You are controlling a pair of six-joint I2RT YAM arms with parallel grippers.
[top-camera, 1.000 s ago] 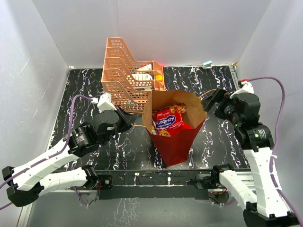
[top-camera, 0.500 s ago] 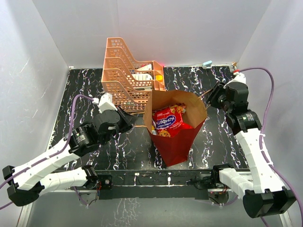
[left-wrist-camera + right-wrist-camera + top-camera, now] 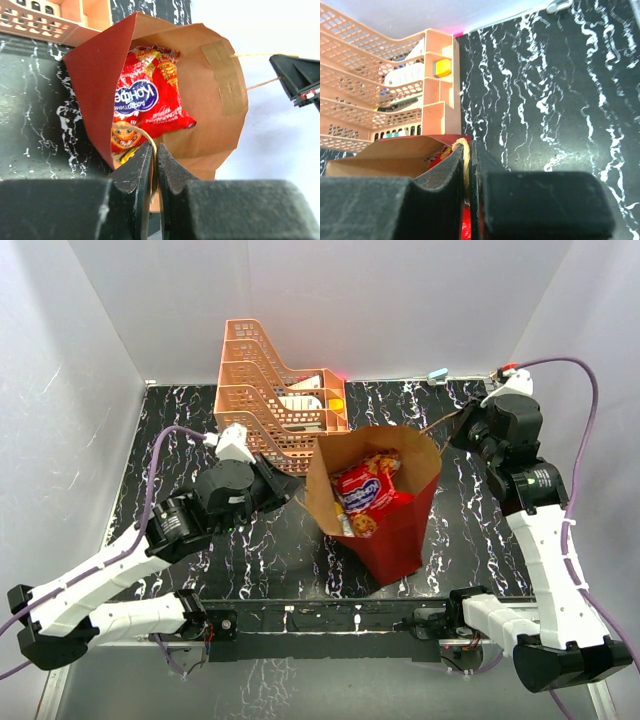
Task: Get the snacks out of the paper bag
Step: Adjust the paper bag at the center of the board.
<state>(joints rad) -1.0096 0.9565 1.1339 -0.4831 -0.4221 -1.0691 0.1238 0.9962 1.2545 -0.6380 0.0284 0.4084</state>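
Red paper is the outside of the paper bag (image 3: pixel 400 540), which stands in the middle of the top picture on the black bench (image 3: pixel 190 430), just below the orange rack (image 3: pixel 265 390). Its mouth is wide open and the snacks (image 3: pixel 365 490) sit inside, none out yet. The left tool (image 3: pixel 288 485) is at the bag's left rim, and the right tool (image 3: pixel 463 428) is off to the upper right. The bag looks tipped, so a harder pull could knock it over. In the left wrist picture, the left tool is pressed together at the bottom middle, pinching the left cord (image 3: pixel 148 137). The big red packet (image 3: pixel 150 100) fills the middle. That cord is thin and might snap or slip out. In the right wrist picture, the right tool is pressed together on the right cord (image 3: pixel 465 157), low and left of middle. Both tools are busy, so letting go to grab a packet might let the mouth fall shut.
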